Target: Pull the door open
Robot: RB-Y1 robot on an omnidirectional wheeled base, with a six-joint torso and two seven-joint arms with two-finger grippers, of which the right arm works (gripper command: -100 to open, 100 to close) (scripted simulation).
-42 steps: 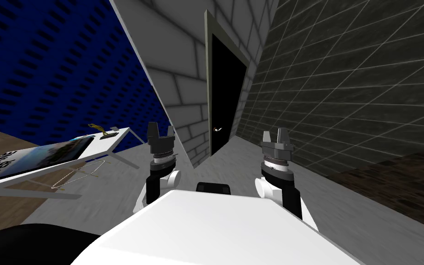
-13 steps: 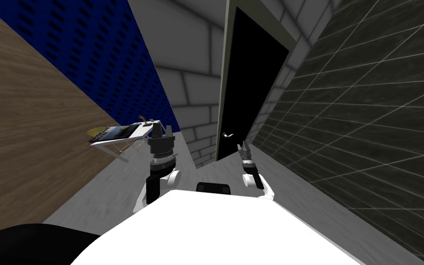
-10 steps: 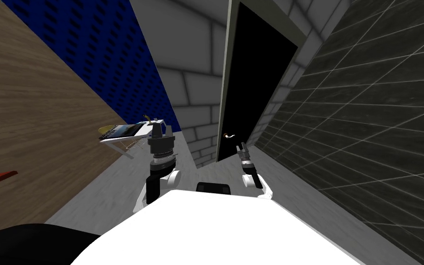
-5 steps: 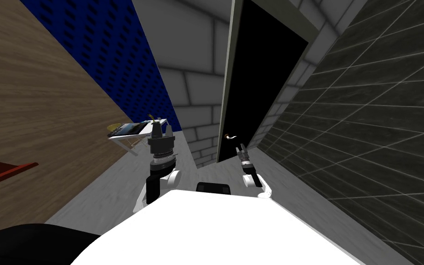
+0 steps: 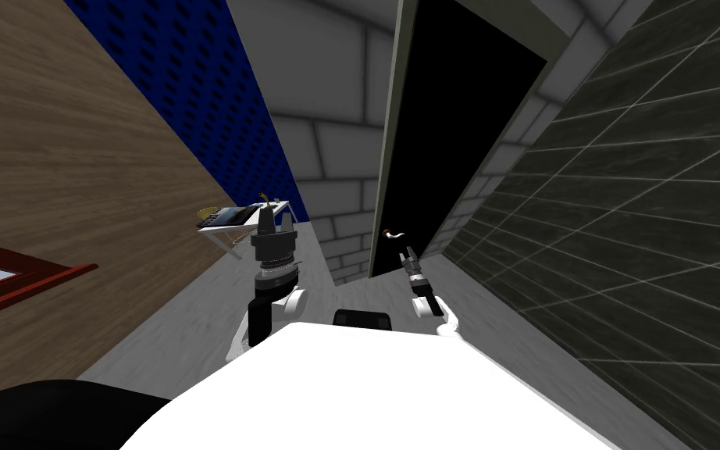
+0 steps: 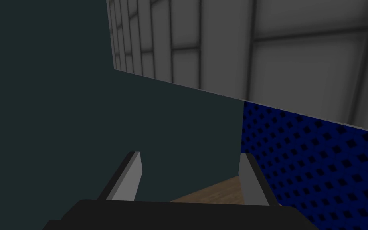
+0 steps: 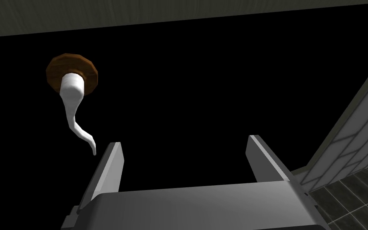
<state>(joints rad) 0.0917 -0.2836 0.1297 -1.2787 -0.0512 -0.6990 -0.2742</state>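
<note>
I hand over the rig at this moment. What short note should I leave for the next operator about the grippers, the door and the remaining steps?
Right gripper: open, empty, close in front of the black door.
White lever handle: beside one finger, outside the gap, not gripped.
Left gripper: open, empty, raised in front of the chest.
Done: approach to the door.
Left: bring the fingers around the lever, close, pull. The door looks shut.

One door, one handle, two grippers.
Counting up: there's a single black door [image 5: 436,156], one curved white handle [image 7: 74,104] on it, a left gripper [image 6: 191,159] and a right gripper [image 7: 185,143] with two jaws apiece, and one table [image 5: 280,208].
</note>
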